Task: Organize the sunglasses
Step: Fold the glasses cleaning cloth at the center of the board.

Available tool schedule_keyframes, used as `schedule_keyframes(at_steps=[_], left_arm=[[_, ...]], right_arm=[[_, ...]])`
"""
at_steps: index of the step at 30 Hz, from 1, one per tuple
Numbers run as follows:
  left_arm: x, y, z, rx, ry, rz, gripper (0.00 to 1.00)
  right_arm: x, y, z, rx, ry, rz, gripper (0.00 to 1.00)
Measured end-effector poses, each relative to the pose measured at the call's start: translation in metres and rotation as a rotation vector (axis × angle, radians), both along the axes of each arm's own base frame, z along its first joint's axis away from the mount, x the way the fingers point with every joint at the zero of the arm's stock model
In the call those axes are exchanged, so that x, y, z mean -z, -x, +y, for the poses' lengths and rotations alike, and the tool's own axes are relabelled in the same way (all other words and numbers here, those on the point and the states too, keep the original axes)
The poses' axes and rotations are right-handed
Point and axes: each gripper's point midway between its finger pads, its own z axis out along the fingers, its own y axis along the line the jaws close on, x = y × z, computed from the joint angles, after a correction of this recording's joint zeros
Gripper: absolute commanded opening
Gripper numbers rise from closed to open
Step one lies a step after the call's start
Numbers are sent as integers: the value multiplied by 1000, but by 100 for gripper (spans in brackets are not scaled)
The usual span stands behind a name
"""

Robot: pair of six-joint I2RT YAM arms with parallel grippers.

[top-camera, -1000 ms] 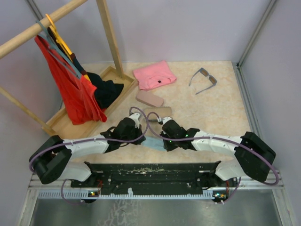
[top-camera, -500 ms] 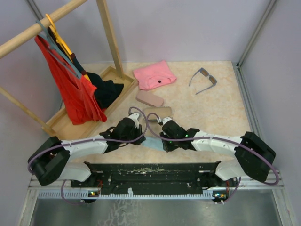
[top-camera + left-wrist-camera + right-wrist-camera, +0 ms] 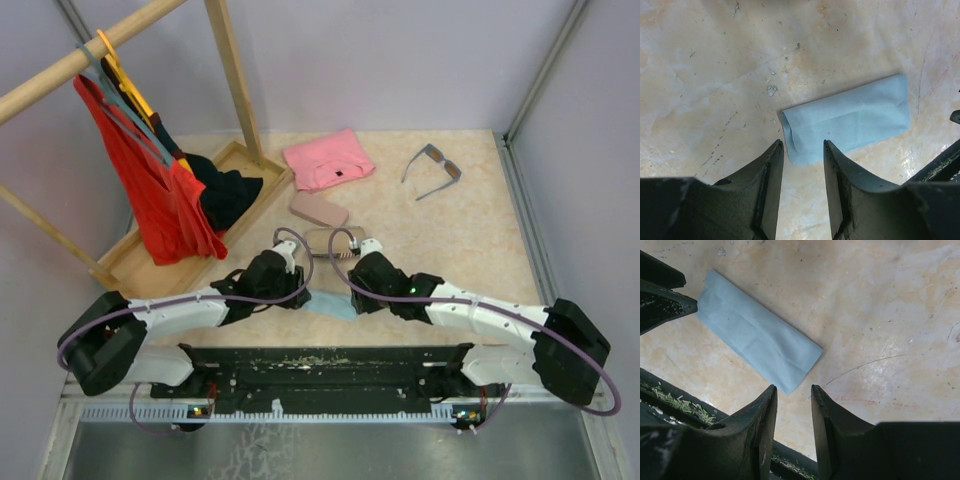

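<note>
Lying flat on the scuffed, marbled beige table (image 3: 480,240), just past the arms' bases, a folded light blue cloth (image 3: 757,337) has a claw at each end. The left claw (image 3: 802,145) and right claw (image 3: 792,388) are both spread and grip nothing. Beyond lie a pink case (image 3: 318,208) and a folded pink garment (image 3: 328,158). The sunglasses (image 3: 433,170) rest far right, well apart. A wooden rack (image 3: 230,70) with a red garment (image 3: 140,190) stands far left, against plain lilac walls (image 3: 400,60).
</note>
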Motion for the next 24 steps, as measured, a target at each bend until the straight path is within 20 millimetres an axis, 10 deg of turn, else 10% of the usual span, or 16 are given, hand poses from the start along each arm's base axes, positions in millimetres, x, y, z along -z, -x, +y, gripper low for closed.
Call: schedule_keyframes(at_steps=[11, 24], left_arm=[[17, 9, -1, 22, -35, 48, 37], [21, 20, -12, 34, -21, 70, 4]], right_arm=[[5, 4, -5, 26, -4, 13, 34], [4, 7, -10, 27, -11, 8, 34]])
